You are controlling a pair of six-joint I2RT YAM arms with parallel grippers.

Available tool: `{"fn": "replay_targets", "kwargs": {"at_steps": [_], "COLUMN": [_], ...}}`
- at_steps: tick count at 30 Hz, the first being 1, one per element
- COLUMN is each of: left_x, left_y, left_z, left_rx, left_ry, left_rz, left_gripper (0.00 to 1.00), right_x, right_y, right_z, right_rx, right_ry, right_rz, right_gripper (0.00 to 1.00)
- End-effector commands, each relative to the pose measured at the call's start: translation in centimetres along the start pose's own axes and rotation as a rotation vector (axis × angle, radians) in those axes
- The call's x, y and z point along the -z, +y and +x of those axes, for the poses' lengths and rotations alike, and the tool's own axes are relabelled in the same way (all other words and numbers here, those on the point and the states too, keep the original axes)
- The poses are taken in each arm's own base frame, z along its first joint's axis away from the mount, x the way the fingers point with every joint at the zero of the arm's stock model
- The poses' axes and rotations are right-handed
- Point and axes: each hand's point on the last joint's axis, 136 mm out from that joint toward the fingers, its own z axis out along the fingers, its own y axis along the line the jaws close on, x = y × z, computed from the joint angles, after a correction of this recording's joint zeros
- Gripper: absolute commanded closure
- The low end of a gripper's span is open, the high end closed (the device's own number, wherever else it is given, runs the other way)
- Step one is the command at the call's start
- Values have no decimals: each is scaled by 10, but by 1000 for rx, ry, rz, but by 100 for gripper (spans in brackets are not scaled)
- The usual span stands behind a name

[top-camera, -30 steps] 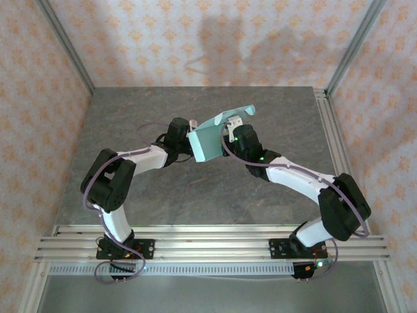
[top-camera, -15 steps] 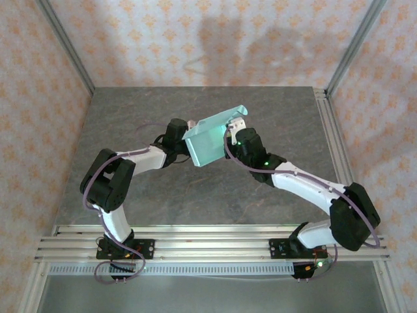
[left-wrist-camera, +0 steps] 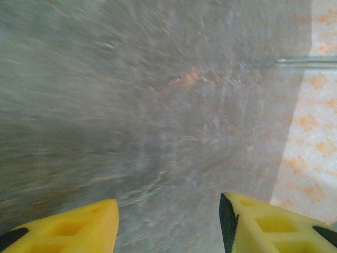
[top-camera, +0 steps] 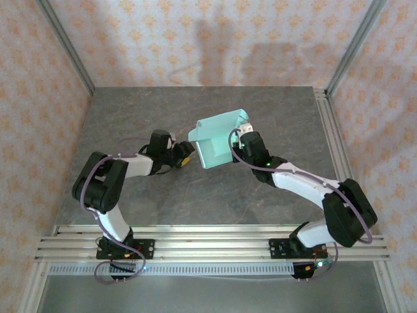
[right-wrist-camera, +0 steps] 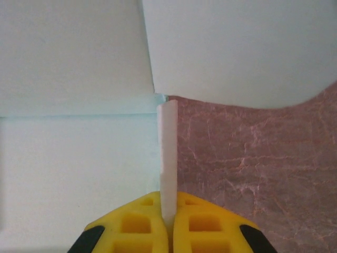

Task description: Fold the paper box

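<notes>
Table (top-camera: 130, 117): grey, stone-patterned, spread beneath the paper box.
Paper box (top-camera: 218, 140): pale mint card, partly folded and tilted, over the table's middle, with a curved flap at its far edge.
Right gripper (right-wrist-camera: 168, 211): at the paper box's right edge, its yellow fingers pressed together on a thin upright card flap.
Left gripper (left-wrist-camera: 168, 211): just left of the paper box and apart from it, fingers spread about halfway, with nothing between them.
</notes>
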Motion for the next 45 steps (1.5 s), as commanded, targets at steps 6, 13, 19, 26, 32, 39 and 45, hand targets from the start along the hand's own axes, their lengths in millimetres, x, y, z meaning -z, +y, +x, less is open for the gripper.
{"fn": "replay_targets", "kwargs": {"at_steps": [6,13,19,26,32,39,45], "left_x": [47,60,64,74,85,96,103], "left_y": [1,4,3,-3,-12,-36,-67], "left_z": [-21,-29,-31,-35,-39,-44,-52], "left_rx": [-133,-132,-137,-199,-266,-400,-598], "left_ry": [-117,-141,-146,-159,-173,-206,-216], "left_rz": [-110,-123,-120,-154,-169,-122,-117], "left_gripper": [45,45,44,41,37,34,38], "right_x": [-37,-60,-63,-45,-24,4,21], "right_y": [-8,-10,-16,-7,-1,-10,-15], "right_z": [40,76,93,56,22,-8,-24], "right_rx": [39,10,87,30,-45,-110,-121], "right_ry": [104,183,244,178,116,58,54], "right_rz": [175,270,374,313,207,81,-66], "right_gripper": [100,100,100,76,48,41,39]}}
